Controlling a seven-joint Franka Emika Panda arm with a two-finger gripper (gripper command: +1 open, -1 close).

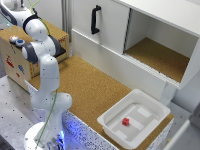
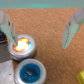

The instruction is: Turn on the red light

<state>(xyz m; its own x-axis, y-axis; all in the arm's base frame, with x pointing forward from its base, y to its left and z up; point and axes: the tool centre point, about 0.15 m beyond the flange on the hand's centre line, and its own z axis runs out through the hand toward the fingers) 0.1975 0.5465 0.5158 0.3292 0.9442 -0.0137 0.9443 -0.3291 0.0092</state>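
The red light [image 2: 23, 46] sits right beneath my wrist camera, a small round orange-red cap with a pale rim, glowing bright at its centre, so I judge it may already be lit, though glare could account for that. It lies at about nine o'clock from the middle of the wrist view, on the cork surface [image 2: 47, 25], with the round blue cap [image 2: 31, 72] just beside it toward six o'clock. I reckon the cap is rigid plastic, light, with a short springy travel: a thing to press straight down on its middle with one fingertip, not to pinch, since a smooth low dome gives no purchase at the sides. My gripper [image 2: 37, 31] is spread wide and carries nothing; one finger hangs at the cap's edge, touching or nearly so, while the other stands well apart toward three o'clock over bare cork. In the exterior view my arm [image 1: 42, 65] folds over the far corner at about ten o'clock, with both caps showing, and the white tray [image 1: 114, 124] with the small red cube [image 1: 126, 121] lies well apart at five o'clock.
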